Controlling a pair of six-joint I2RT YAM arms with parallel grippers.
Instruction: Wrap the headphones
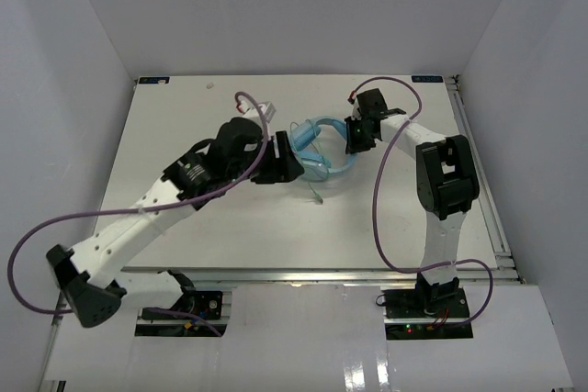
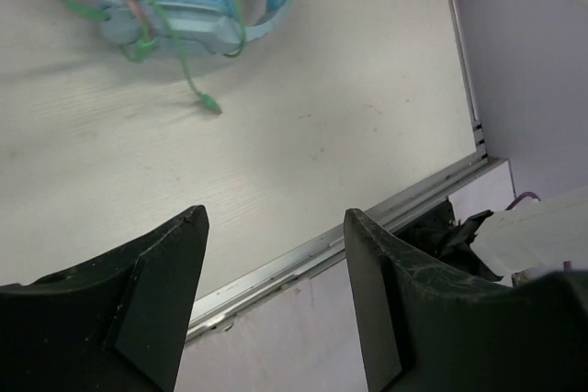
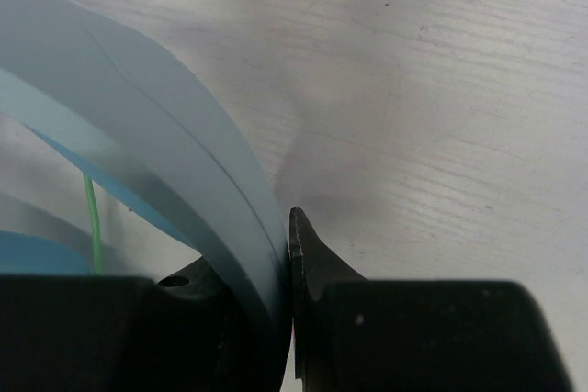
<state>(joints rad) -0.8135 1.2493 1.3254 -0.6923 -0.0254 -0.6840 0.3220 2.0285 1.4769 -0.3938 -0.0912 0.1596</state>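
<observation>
Black fingers of the right gripper clamp the light blue band of the headphones at mid-table, while the left gripper, spread wide and empty, hangs just beside the earcups, the loose green plug lying ahead of it, nearer this arm.

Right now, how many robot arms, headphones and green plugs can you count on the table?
robot arms: 2, the left arm and the right arm
headphones: 1
green plug: 1
total: 4
</observation>
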